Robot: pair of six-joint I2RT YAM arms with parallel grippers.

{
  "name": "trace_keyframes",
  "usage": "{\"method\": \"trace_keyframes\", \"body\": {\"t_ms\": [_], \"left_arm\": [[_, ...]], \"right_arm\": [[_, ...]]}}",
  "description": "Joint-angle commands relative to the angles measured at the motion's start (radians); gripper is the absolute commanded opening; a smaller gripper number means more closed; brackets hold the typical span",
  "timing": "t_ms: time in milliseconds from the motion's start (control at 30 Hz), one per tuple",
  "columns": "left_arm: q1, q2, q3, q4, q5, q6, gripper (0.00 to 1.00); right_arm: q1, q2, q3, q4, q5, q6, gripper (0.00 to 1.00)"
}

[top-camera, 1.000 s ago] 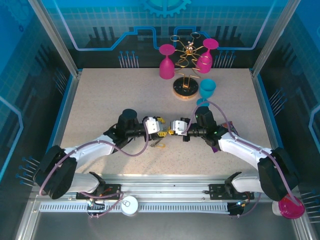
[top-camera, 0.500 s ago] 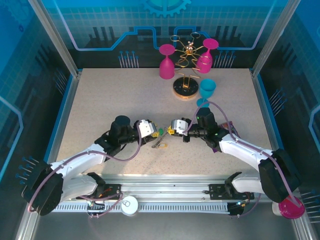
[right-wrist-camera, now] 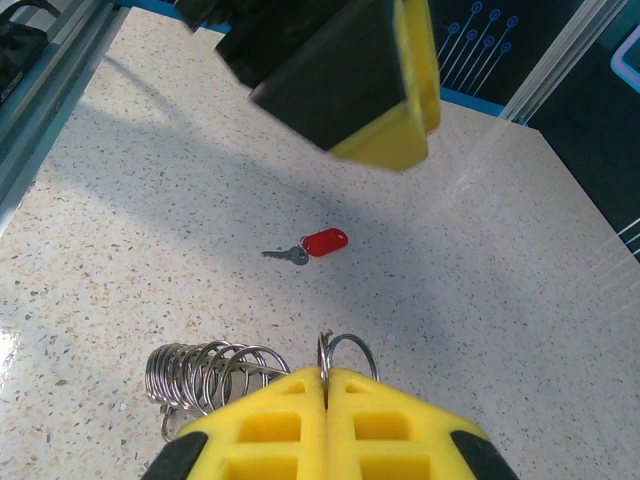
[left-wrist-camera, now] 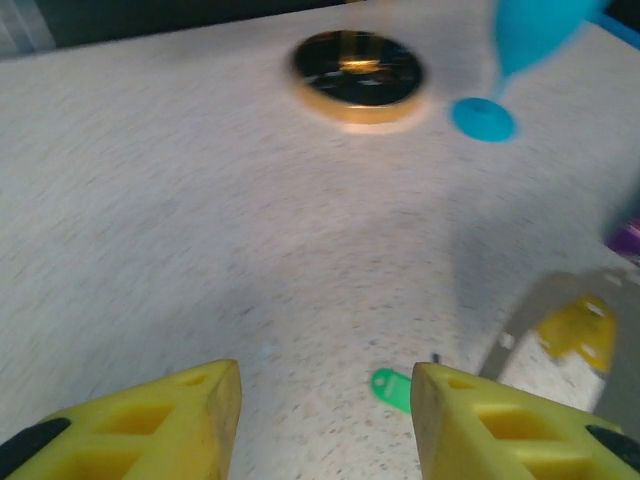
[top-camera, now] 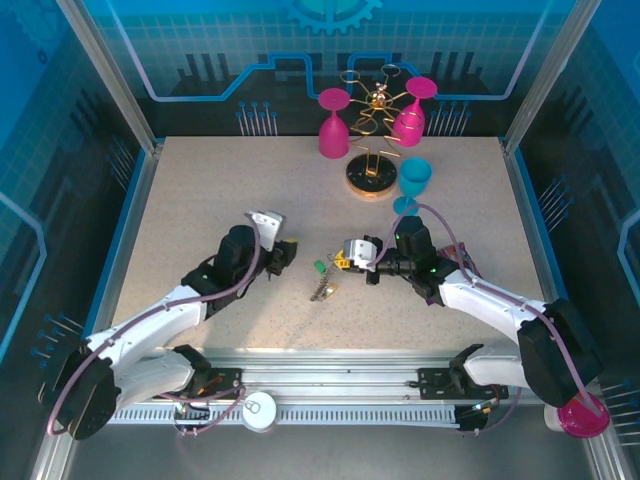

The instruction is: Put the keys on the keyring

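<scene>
right gripper (right-wrist-camera: 326, 376) clamped on keyring (right-wrist-camera: 352, 336) | left gripper (left-wrist-camera: 322, 402) partly open, empty | next: grab green key (left-wrist-camera: 392, 390) by head

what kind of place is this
Probably a robot test cell, not a home: speckled beige tabletop fenced by blue circuit-print wall panels, with a silver aluminium mounting rail at its near edge.

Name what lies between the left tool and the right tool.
The green key hangs from the keyring roughly between left tool and right tool, in the top view.
</scene>
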Motion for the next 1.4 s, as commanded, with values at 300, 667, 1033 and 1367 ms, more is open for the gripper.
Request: {"method": "trace_keyframes", "body": {"t_ms": [300, 667, 1033, 1367], "left_arm": [[0.006, 0.182, 0.111, -0.583, -0.161, -0.878, 0.48], [0.022, 0.355, 0.202, -0.577, -0.163, -0.984, 0.44], [0.050, 0.495, 0.266, -0.570, -0.107, -1.040, 0.35], [0.068, 0.545, 0.268, -0.509, -0.077, -1.023, 0.31]], "right_arm": [[0.010, -0.037, 0.002, 0.015, 0.002, 0.032, 0.00], [0.010, -0.050, -0.002, -0.026, 0.008, 0.018, 0.00], [0.011, -0.049, 0.005, -0.039, 0.002, 0.024, 0.00], [0.011, -0.050, 0.006, -0.045, -0.002, 0.025, 0.00]]}}
